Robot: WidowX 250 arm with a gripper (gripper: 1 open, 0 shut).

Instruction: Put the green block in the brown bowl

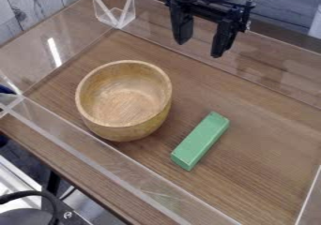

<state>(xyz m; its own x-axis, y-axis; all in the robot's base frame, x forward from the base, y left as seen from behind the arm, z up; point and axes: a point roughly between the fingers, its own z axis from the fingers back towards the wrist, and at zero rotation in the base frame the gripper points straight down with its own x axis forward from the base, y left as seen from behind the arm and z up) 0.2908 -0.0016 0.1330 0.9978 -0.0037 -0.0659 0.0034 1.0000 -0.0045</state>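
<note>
The green block [201,141] lies flat on the wooden table, a long bright green bar angled from lower left to upper right. Just to its left stands the brown bowl [124,99], round, thick-walled, of light tan wood, and nothing shows inside it. My gripper [205,40] hangs above the table at the top of the view, pointing down, well above and behind the block. Its two black fingers stand apart with nothing between them.
A low clear acrylic wall [75,144] runs around the wooden table surface [269,116]. A small clear bracket [115,11] stands at the far left corner. Black cables and a rig part show at the lower left, outside the wall.
</note>
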